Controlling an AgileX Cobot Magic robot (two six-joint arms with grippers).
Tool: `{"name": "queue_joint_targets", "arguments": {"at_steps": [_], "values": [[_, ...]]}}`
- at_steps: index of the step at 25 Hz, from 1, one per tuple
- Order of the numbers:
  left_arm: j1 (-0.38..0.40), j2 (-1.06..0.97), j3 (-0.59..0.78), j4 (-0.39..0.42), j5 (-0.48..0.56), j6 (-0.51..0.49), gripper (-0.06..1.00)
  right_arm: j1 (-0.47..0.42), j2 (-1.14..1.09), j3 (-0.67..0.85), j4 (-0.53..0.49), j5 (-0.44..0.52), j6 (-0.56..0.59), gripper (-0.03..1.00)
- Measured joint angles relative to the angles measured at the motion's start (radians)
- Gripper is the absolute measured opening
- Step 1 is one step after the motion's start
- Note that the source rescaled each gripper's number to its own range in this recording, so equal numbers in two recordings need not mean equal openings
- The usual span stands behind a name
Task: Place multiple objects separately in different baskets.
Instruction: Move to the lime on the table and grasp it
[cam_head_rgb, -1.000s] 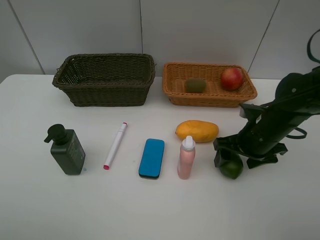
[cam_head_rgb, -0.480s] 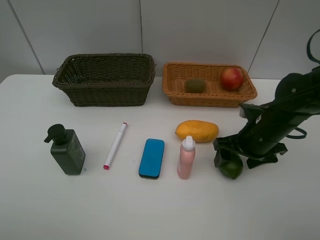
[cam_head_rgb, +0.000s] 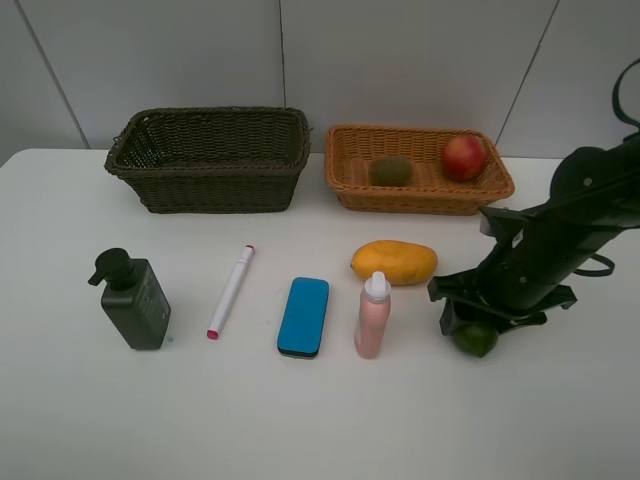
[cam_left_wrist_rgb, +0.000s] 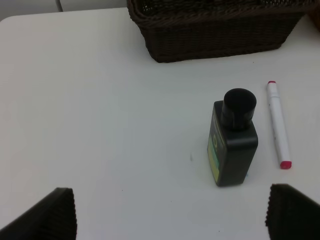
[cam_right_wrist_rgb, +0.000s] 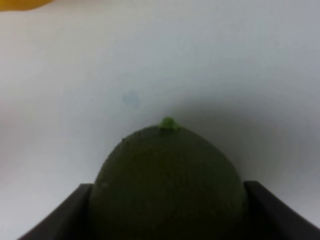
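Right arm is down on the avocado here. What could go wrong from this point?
1. The right gripper has its jaws against the sides of the round avocado, which sits on the table; it could slip out on the lift.
2. The upright pink spray bottle stands close beside the gripper; a sideways swing might topple it.
3. The orange-tan basket already holds a kiwi and a pomegranate; a dropped avocado may knock against them.

From above, my right gripper (cam_head_rgb: 470, 318) covers most of the green avocado (cam_head_rgb: 478, 342). In my right wrist view its lower part is cut off, and the blurred yellow corner is probably the mango (cam_right_wrist_rgb: 20, 4).
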Motion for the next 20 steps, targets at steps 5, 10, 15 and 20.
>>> {"name": "queue_joint_targets", "arguments": {"at_steps": [5,10,15,20], "values": [[0.000,0.000,0.000,0.000,0.000,0.000,1.00,0.000,0.000,0.000,-0.002,0.000,0.000,0.12],[0.000,0.000,0.000,0.000,0.000,0.000,1.00,0.000,0.000,0.000,-0.003,0.000,0.000,0.12],[0.000,0.000,0.000,0.000,0.000,0.000,1.00,0.000,0.000,0.000,-0.002,0.000,0.000,0.12],[0.000,0.000,0.000,0.000,0.000,0.000,1.00,0.000,0.000,0.000,-0.001,-0.005,0.000,0.12]]}}
